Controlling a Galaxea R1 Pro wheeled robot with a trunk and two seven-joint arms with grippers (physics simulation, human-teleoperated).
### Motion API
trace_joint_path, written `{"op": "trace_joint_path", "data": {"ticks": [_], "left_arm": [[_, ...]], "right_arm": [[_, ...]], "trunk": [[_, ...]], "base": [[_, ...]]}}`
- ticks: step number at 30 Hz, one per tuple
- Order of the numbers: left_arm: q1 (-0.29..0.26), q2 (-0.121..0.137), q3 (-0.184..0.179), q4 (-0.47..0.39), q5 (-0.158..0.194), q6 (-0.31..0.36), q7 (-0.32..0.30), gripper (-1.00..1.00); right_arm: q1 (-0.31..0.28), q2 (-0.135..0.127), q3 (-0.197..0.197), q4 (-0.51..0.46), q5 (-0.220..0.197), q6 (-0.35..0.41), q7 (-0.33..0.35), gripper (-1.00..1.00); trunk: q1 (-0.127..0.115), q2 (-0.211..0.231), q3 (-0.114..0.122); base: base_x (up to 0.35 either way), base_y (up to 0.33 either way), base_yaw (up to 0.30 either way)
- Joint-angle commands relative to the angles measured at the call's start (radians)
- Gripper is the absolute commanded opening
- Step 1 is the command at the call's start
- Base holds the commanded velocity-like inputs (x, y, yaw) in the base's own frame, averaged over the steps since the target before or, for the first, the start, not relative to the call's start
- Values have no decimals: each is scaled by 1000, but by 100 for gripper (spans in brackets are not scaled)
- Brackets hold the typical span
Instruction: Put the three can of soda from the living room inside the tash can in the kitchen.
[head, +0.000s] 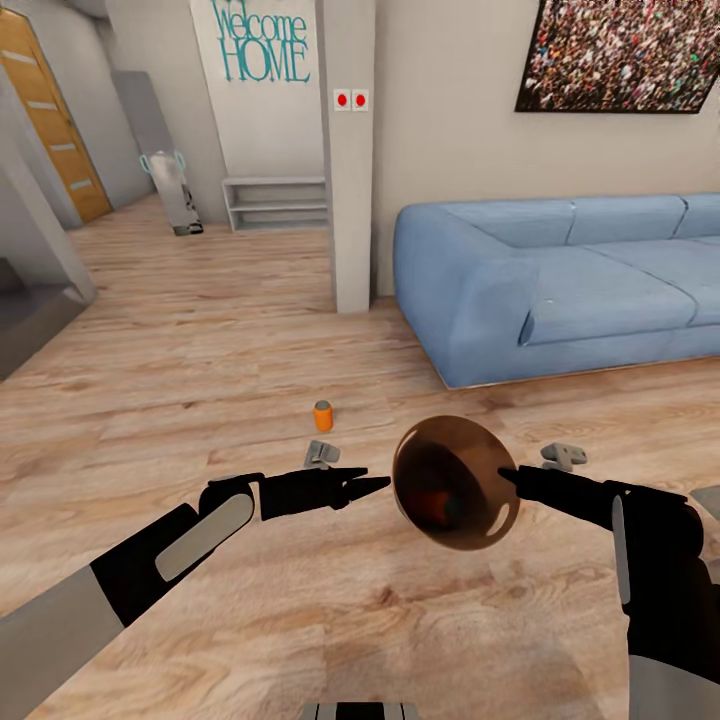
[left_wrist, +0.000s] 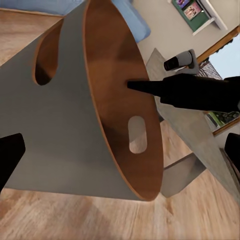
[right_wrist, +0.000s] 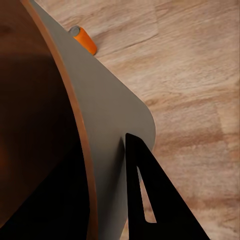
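Head view: we see the trash can (head: 455, 483) held up off the floor (head: 200, 330), tilted with its mouth toward the camera, the right hand (head: 510, 476) pinched on its rim. Something orange and something dark sit inside, likely cans, too murky to be sure. The left hand (head: 372, 484) is just beside the bin, fingers spread wide open, holding nothing. One orange soda can (head: 323, 415) stands on the floor ahead, well short of the blue sofa (head: 560, 280).

Left wrist view: we see the bin's brown inside (left_wrist: 120, 100) and grey outside wall, a right hand finger (left_wrist: 165, 89) reaching over the rim.

Right wrist view: one right finger (right_wrist: 150, 200) lies against the outer wall (right_wrist: 107, 125), clamped on the rim; the orange can (right_wrist: 84, 40) is on the floor beyond.

Risk, our judgement: the rim pinch is thin and the bin is tipped, so any swing could spill the contents or let the bin slip. Driving forward could knock over the standing can.
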Motion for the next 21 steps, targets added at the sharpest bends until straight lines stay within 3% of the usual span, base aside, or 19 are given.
{"op": "trace_joint_path", "data": {"ticks": [1, 21], "left_arm": [[0, 0, 0, 0, 0, 0, 0, 100], [0, -1, -1, -1, 0, 0, 0, 100]], "right_arm": [[0, 0, 0, 0, -29, 10, 4, -100], [0, 0, 0, 0, -29, 10, 4, -100]], "trunk": [[0, 0, 2], [0, 0, 33]], "base": [[0, 0, 0], [0, 0, 0]]}}
